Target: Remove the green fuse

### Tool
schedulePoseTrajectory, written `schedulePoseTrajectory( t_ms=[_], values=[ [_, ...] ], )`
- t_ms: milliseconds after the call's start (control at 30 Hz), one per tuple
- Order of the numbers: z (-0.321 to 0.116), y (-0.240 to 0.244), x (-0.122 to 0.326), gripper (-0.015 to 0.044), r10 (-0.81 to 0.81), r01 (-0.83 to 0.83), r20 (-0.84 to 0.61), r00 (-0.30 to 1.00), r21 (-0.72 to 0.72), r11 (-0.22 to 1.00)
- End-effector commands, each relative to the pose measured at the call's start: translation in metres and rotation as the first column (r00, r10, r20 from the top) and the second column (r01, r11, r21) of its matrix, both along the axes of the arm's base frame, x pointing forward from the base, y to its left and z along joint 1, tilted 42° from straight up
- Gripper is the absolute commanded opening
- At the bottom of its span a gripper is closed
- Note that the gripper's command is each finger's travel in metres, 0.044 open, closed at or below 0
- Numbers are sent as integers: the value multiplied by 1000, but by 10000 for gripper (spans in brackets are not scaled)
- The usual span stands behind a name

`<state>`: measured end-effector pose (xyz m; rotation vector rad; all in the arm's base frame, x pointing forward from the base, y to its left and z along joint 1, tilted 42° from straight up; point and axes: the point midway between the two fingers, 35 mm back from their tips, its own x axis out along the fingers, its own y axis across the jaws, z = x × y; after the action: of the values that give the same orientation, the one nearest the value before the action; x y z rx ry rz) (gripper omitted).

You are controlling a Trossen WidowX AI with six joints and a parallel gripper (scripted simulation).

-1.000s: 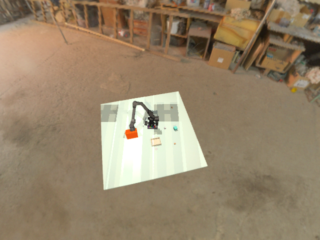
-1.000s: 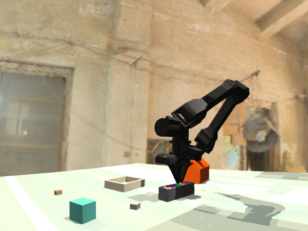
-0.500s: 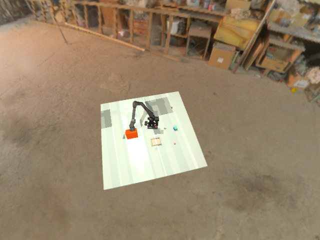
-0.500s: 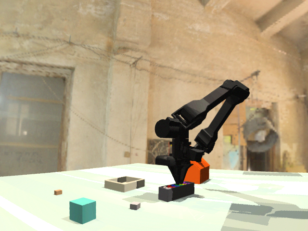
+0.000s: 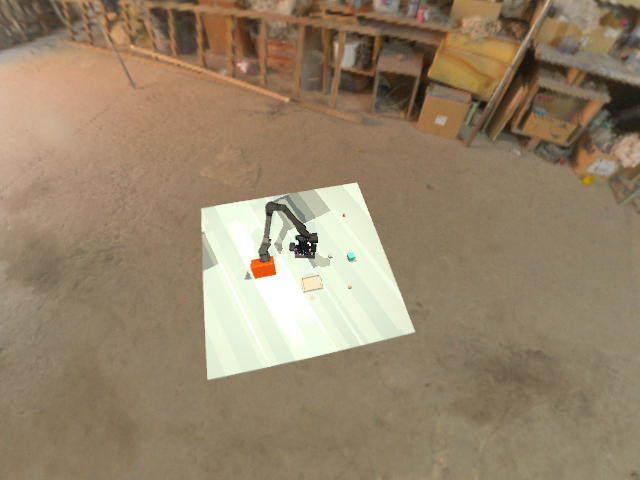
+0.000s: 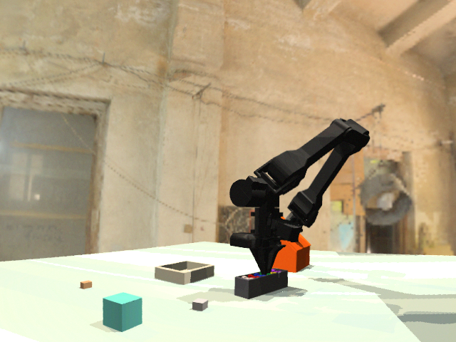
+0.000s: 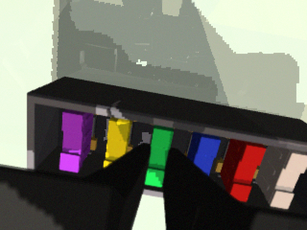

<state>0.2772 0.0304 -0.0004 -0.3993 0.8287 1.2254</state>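
Note:
The green fuse [image 7: 160, 144] stands in its slot in the dark fuse block [image 5: 305, 256] [image 6: 261, 285] [image 7: 144, 103]. My gripper [image 6: 264, 273] [image 7: 157, 154] is over the block, pointing down, and its fingers are shut on the green fuse, one on each side of it. The fingertips are low, at the block's top, between the yellow fuse [image 7: 118, 136] and the blue fuse [image 7: 205, 149]. In the exterior view the fingers mostly hide the green fuse. The tray [image 5: 312, 283] [image 6: 171, 276] is a shallow beige box standing apart from the block.
Purple [image 7: 74, 131], red [image 7: 245, 160] and pale [image 7: 292, 172] fuses also stand in the block. A teal cube [image 5: 351, 256] [image 6: 121, 314], a small grey block [image 5: 329, 256] [image 6: 199, 305] and a small orange-brown block [image 5: 349, 286] [image 6: 85, 284] lie on the table. The arm's base is orange [image 5: 263, 268] [image 6: 292, 257].

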Motion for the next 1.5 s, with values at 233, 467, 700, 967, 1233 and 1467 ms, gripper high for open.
schedulePoseTrajectory(
  t_ms=[233, 467, 700, 967, 1233, 1467],
  values=[
    [1, -1, 0, 0, 0, 0, 0, 1000, 0, 1000],
    [3, -3, 0, 0, 0, 0, 0, 1000, 0, 1000],
    [5, -5, 0, 0, -1, 1, 0, 1000, 0, 1000],
    [8, -8, 0, 0, -2, 2, 0, 1000, 0, 1000],
    [11, -11, -1, 0, -2, 2, 0, 1000, 0, 1000],
    [14, -13, -1, 0, -3, 3, 0, 1000, 0, 1000]
  ],
)
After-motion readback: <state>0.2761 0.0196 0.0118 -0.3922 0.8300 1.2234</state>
